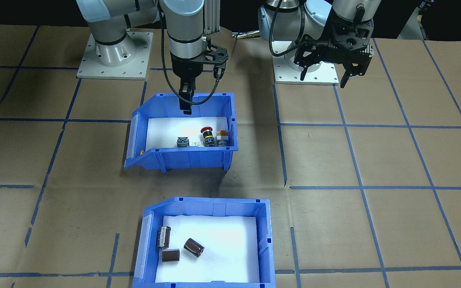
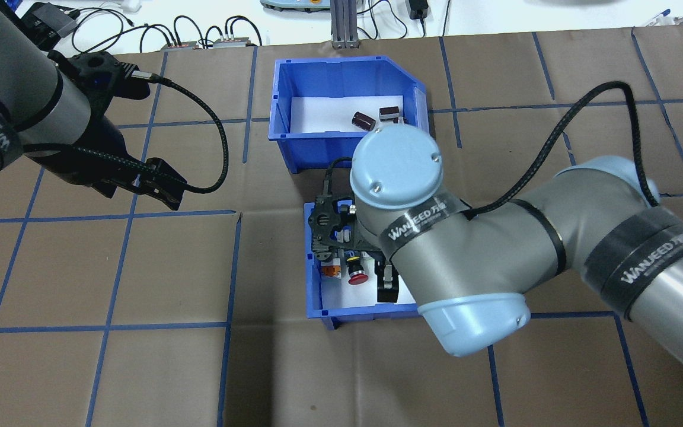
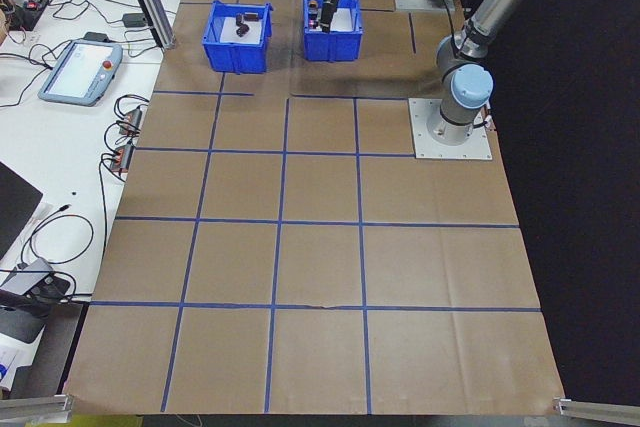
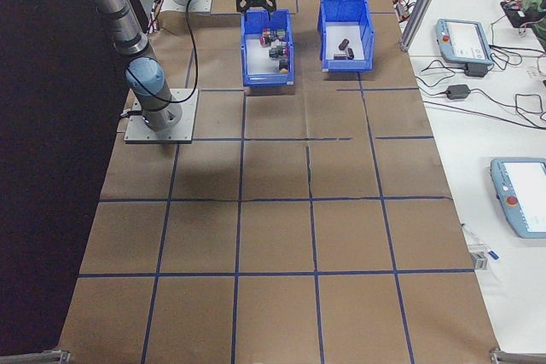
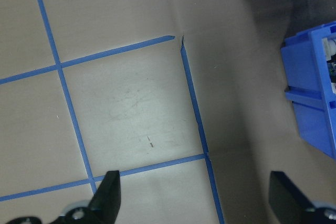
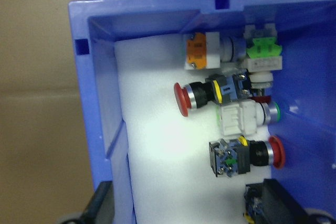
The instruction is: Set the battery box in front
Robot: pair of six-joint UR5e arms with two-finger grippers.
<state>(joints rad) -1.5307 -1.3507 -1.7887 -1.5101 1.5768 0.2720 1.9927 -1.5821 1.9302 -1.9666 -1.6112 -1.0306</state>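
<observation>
Right end effector (image 1: pixel 185 105) — spread over the switch bin (image 1: pixel 182 132) wall — risks shifting it, not the battery box (image 1: pixel 206 244).

The blue plastic battery box (image 1: pixel 208 240) sits before the robot — beyond the blue plastic bin of push-button switches (image 1: pixel 186 132), which lies nearer its base.

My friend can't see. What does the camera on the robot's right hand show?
The right gripper hangs open over a blue plastic storage bin with a white foam floor. Colourful push-button switches, red, orange and green, lie bunched at one side of the bin.
</observation>
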